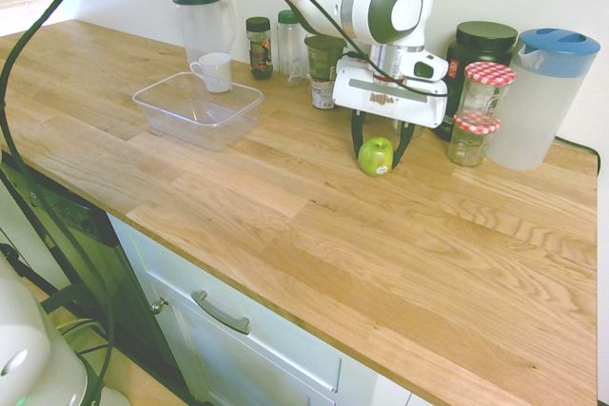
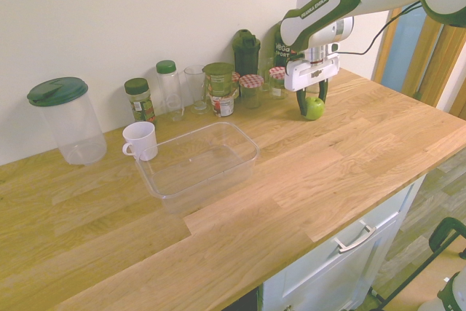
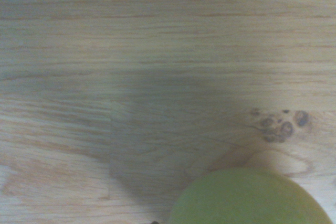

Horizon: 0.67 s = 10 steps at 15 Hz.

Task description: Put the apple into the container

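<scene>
The green apple (image 1: 376,156) (image 2: 314,108) sits on the wooden counter near the back row of jars. My gripper (image 1: 379,151) (image 2: 312,105) comes straight down over it, and its dark fingers (image 1: 357,140) press against the apple's two sides: shut on the apple. Its rounded green top also fills the lower edge of the wrist view (image 3: 252,198). The container (image 1: 205,125) (image 2: 211,180), a shallow clear tub holding nothing, stands well apart from the apple further along the counter.
A white mug (image 1: 213,70) (image 2: 140,140) stands right behind the container. Two stacked jars with red-checked lids (image 1: 487,87), a blue-lidded pitcher (image 1: 542,97) and a dark tub (image 1: 481,54) crowd close behind the apple. Spice jars and a green-lidded pitcher (image 2: 64,121) line the wall.
</scene>
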Motion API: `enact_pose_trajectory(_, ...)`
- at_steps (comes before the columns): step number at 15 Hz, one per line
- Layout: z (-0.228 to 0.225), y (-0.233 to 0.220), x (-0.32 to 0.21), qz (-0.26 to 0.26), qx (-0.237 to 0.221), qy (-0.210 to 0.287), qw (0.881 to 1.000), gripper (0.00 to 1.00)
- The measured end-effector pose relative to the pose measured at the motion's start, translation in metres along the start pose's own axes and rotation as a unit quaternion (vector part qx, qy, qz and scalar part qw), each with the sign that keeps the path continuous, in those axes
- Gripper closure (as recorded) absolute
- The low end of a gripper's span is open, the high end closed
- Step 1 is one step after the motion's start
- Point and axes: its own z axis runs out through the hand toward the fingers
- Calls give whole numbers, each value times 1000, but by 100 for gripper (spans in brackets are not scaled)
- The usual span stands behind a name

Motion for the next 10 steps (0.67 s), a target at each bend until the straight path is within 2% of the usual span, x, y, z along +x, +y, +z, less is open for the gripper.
enact_pose_trajectory(3,-6,-4,-3,-5,3,3,1000,100)
enact_pose_trajectory(6,-65,-21,-34,-31,27,27,999,100)
enact_pose_trajectory(8,-115,-45,-84,-71,48,42,995,100)
enact_pose_trajectory(10,-142,-81,-152,-110,58,51,991,100)
